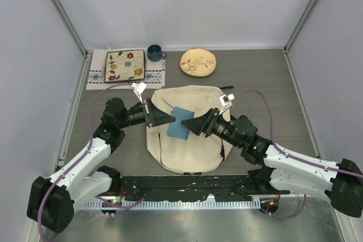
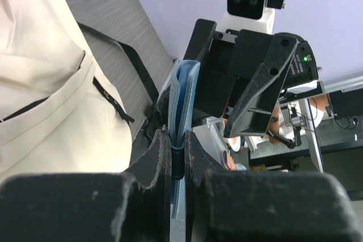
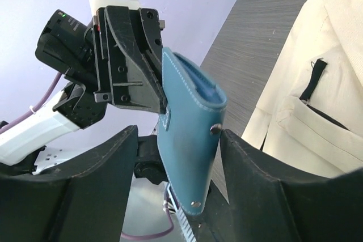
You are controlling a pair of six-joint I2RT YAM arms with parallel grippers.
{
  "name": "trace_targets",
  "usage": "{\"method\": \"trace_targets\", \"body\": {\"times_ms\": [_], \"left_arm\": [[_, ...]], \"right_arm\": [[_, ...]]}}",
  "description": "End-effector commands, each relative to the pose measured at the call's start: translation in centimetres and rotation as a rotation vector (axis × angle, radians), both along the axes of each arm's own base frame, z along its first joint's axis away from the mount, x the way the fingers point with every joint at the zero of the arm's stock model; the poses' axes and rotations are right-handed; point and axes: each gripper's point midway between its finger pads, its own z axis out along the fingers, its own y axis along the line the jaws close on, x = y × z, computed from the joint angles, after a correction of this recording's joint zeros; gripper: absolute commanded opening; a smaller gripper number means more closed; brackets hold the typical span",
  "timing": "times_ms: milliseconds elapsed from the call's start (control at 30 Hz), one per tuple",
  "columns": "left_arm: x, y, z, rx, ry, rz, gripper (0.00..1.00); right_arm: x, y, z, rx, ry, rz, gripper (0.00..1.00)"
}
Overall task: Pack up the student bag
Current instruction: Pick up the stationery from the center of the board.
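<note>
The cream student bag [image 1: 187, 148] lies flat mid-table, also seen in the left wrist view [image 2: 45, 83] and the right wrist view [image 3: 323, 83]. A blue snap pouch [image 1: 180, 123] is held in the air above it. My left gripper [image 1: 169, 118] is shut on one end of the pouch [image 2: 184, 92], its fingertips [image 2: 161, 151] pinching it edge-on. My right gripper [image 1: 191, 124] faces it from the right with its jaws open around the pouch's other end [image 3: 190, 140]. The pouch is near the right finger [image 3: 249, 162], with a gap on the left side.
At the back left a square floral plate [image 1: 125, 65] rests on an embroidered cloth [image 1: 95, 76]. A dark blue mug [image 1: 154, 53] stands beside it. A round yellowish floral plate [image 1: 198, 62] lies at the back centre. White walls enclose the table.
</note>
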Motion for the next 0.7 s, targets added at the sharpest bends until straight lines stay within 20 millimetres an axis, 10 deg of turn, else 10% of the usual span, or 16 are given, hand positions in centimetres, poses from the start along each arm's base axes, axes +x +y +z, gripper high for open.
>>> {"method": "trace_targets", "body": {"times_ms": [0, 433, 667], "left_arm": [[0.3, 0.1, 2.1, -0.028, -0.085, 0.022, 0.00], [-0.4, -0.8, 1.8, -0.015, -0.061, -0.109, 0.00], [-0.2, -0.8, 1.4, 0.003, -0.058, -0.102, 0.00]], "right_arm": [[-0.3, -0.7, 1.1, 0.040, -0.023, -0.015, 0.67], [-1.5, 0.4, 0.8, 0.059, -0.021, 0.077, 0.63], [-1.6, 0.6, 1.0, 0.072, -0.026, 0.088, 0.24]]}}
